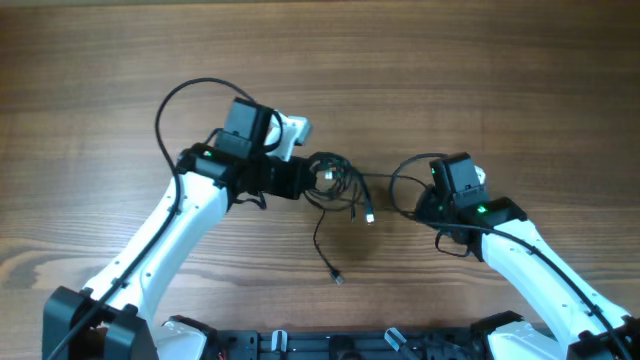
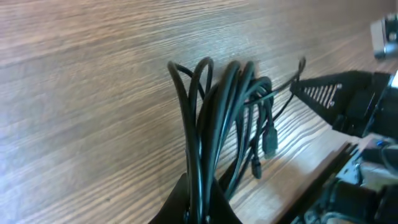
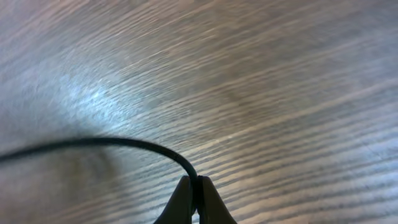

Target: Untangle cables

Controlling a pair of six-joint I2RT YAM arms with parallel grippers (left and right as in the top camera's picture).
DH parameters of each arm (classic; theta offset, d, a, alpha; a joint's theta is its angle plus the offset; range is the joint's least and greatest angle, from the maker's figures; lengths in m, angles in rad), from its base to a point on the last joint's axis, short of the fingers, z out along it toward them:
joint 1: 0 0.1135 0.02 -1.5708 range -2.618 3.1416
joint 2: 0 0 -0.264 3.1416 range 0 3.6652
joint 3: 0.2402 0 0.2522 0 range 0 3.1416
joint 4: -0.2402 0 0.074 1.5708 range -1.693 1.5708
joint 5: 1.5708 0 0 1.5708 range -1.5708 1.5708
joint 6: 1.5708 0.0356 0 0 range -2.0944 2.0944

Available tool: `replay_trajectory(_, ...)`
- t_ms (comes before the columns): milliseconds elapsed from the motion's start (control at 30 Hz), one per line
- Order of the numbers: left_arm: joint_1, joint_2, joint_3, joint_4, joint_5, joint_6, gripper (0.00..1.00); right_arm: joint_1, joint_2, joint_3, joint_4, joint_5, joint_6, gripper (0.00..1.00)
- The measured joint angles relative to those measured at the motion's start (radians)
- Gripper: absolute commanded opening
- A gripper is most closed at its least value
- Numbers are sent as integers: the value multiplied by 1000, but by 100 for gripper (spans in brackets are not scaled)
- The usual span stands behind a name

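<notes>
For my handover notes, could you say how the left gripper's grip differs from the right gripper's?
The left gripper is shut on a bundle of several cables; the right gripper is shut on one strand. The left gripper's bundle forms tangled loops; the right gripper's strand runs off in one smooth arc. Both grip thin black cable.

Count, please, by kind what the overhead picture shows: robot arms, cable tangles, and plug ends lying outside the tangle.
Robot arms: 2
Cable tangle: 1
Plug ends outside the tangle: 2
Total: 5
</notes>
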Motion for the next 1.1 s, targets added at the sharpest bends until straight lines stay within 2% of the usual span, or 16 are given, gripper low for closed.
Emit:
replay_trajectory(33, 4, 0, 0, -2, 3, -6, 4, 3, 0, 2, -11, 2, 45, 17)
replay_trajectory(167, 69, 0, 0, -17, -12, -88, 4, -6, 0, 1, -52, 74, 140, 18)
replay_trajectory(233, 72, 0, 0, -20, -35, -122, 4, -6, 0, 1, -71, 94, 151, 38)
replay_trajectory(267, 72, 0, 0, -20, -43, -136, 4, -6, 0, 1, -77, 97, 157, 59)
replay_trajectory(300, 72, 0, 0, -20, -47, -143, 4, -6, 0, 1, -76, 101, 162, 70)
replay_trajectory(367, 72, 0, 0, -19, -35, -140, 4, -6, 0, 0, -37, 93, 145, 76)
replay_trajectory(400, 72, 0, 0, -14, -10, -125, 4, -6, 0, -2, 6, 68, 100, 80)
replay_trajectory(433, 72, 0, 0, -6, 32, -97, 4, -7, 0, -3, 89, -8, -5, 82)
replay_trajectory(467, 72, 0, 0, -4, 64, -74, 4, -7, 0, -2, 149, -90, -97, 82)
replay_trajectory(500, 72, 0, 0, -1, 84, -57, 11, -8, 0, -5, 212, -196, -186, 83)
replay_trajectory(533, 72, 0, 0, 0, 99, -44, 30, -8, 0, -3, 279, -317, -269, 83)
replay_trajectory(567, 72, 0, 0, -2, 108, -34, 54, -8, 0, -2, 302, -381, -307, 83)
replay_trajectory(700, 72, 0, 0, -44, 107, 9, 57, -8, 0, -2, 320, -521, -390, 83)
replay_trajectory(933, 71, 0, -8, -73, -101, 24, 54, -8, 0, -2, 249, -525, -410, 84)
replay_trajectory(1100, 71, 0, -41, -60, -145, 27, 54, -8, 0, -2, 137, -525, -412, 84)
